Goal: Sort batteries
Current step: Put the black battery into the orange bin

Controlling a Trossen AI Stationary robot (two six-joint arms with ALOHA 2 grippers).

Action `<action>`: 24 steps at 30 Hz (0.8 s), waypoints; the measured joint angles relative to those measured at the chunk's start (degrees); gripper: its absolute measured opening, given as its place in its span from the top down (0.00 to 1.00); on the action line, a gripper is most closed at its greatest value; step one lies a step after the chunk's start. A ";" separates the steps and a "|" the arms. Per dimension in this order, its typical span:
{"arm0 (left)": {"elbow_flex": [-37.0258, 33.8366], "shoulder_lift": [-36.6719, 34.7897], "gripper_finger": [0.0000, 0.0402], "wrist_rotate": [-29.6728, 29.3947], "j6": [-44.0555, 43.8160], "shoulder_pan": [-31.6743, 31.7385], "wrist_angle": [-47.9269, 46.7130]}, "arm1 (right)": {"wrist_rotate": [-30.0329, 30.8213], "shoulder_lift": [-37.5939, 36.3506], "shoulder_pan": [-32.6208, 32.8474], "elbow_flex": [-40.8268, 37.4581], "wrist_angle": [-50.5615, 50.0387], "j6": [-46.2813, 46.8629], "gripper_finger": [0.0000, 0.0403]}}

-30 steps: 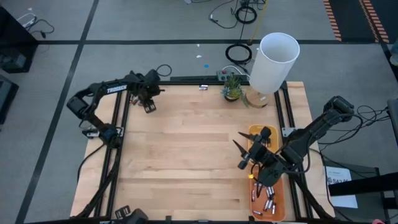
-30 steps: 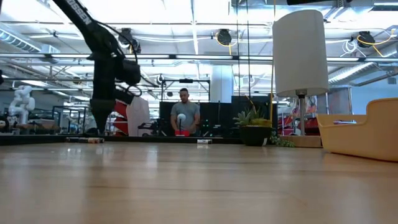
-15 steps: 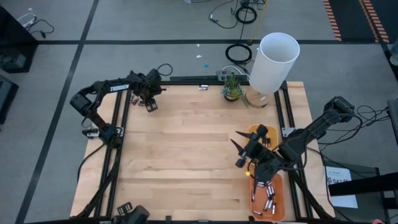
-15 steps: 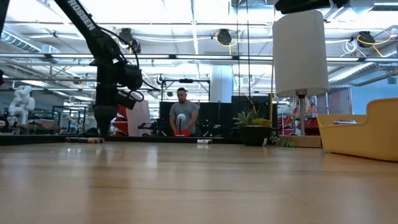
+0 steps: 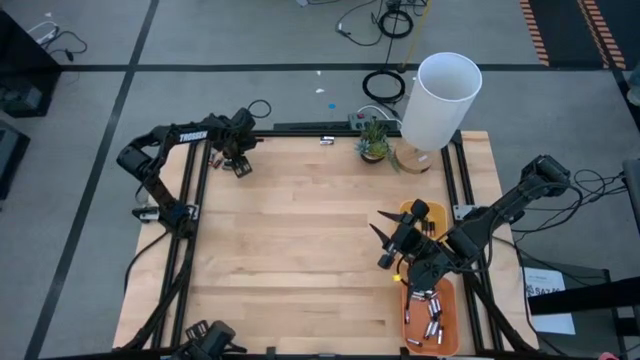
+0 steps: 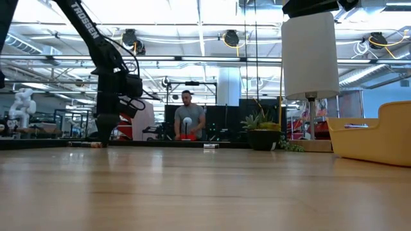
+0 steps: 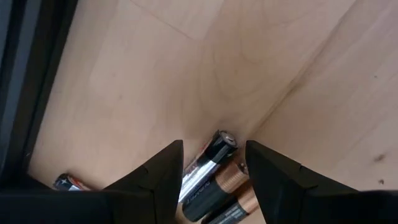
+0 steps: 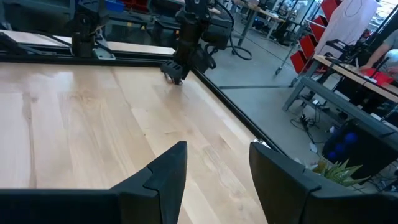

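orange tray (image 5: 447, 312), near right table edge: holds loose batteries (image 5: 428, 325). right gripper (image 5: 385, 245): raised beside the tray's far end, fingers spread, nothing between them. left gripper (image 5: 240, 167): far left corner, fingers apart over loose batteries (image 7: 214, 176); another battery (image 7: 69, 182) lies by the frame rail.

Left claw (image 5: 240, 166) at tabletop (image 5: 300, 250) far-left corner over batteries (image 7: 208, 171); right claw (image 5: 385, 245) near right edge, beside tray (image 5: 445, 325).

Two black jointed arms (image 5: 160, 150) (white lettering on the left one).
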 joint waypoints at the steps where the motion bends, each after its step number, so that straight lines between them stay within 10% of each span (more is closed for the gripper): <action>1: 0.00 0.30 0.54 0.02 0.04 0.11 0.00 | 0.00 0.00 0.00 0.00 -0.02 0.00 0.59; 24: 0.66 3.29 0.73 1.19 1.51 0.23 1.23 | 0.02 -0.02 -0.04 -0.02 0.56 0.66 0.59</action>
